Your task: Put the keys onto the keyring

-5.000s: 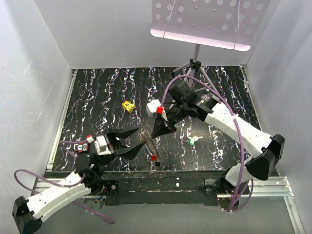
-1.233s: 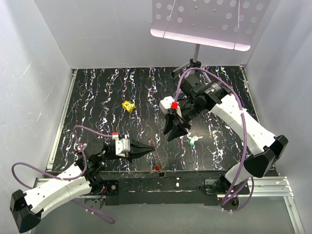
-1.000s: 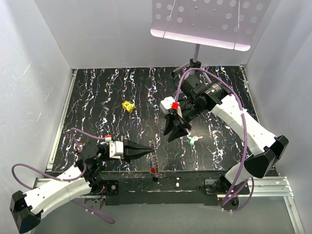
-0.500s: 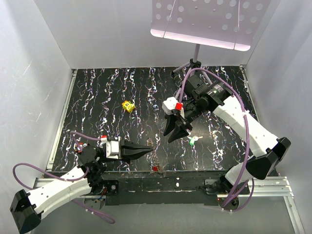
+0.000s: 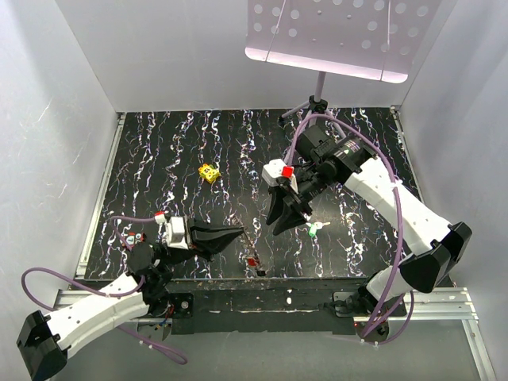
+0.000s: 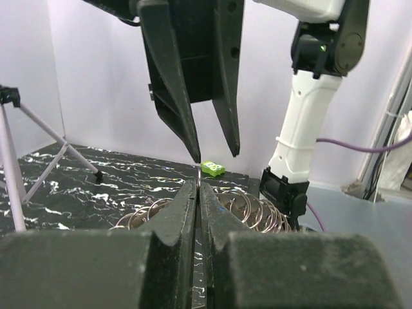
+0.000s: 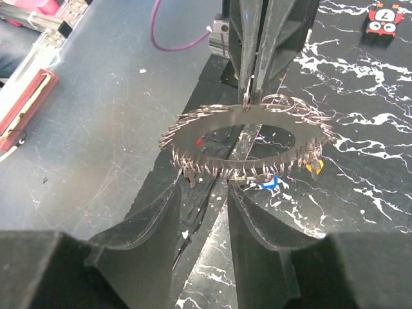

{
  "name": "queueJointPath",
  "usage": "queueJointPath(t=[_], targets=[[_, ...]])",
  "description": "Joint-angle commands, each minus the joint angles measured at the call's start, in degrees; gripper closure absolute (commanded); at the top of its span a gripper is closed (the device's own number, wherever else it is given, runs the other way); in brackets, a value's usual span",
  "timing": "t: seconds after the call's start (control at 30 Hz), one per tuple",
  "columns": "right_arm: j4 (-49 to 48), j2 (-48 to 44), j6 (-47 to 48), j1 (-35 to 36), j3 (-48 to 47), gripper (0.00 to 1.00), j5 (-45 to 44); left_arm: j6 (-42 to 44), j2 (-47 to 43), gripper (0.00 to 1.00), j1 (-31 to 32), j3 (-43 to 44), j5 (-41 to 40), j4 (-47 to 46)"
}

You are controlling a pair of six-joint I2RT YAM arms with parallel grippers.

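- The left gripper is squeezed tight on the keyring. It pinches the rim of the ring between its two tips.
- The keyring is up in the air, by the middle of the near edge of the table.
- From above, the keyring looks like a thin line. The line runs from the left gripper's tips toward the near edge, leaning a little to the right.
- In the right wrist view, the keyring shows its wide round face, with lots of little rings all around it.
- A red key, a blue key and an orange key hang on it.
- The right gripper is just past the keyring, more toward the middle of the table. Its fingers are apart and hold nothing. They point at the keyring.
- A green key lies on the table just to the right of the right gripper.
- A yellow block sits well apart, nearer the far left.
- A tripod stand stands at the far edge.
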State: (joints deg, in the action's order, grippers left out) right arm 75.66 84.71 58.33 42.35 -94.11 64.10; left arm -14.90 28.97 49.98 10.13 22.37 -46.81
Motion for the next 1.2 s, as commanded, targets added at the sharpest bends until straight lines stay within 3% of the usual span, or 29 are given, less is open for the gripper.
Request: queueJointPath(t=[0.0, 0.37, 1.17], targets=[[-5.69, -0.69, -7.69, -0.42, 0.77, 0.57, -1.95, -6.36, -0.32, 1.0, -0.58, 1.82, -7.51, 1.63], [-8.77, 3.09, -12.09, 1.06, -3.37, 0.58, 2.17, -11.12, 3.11, 1.0, -0.67, 2.35, -6.64, -2.23], [-15.89, 5.56, -20.53, 4.58, -1.96, 0.66, -2.4, -11.03, 6.8, 1.0, -0.67, 3.67, -8.39, -5.4]])
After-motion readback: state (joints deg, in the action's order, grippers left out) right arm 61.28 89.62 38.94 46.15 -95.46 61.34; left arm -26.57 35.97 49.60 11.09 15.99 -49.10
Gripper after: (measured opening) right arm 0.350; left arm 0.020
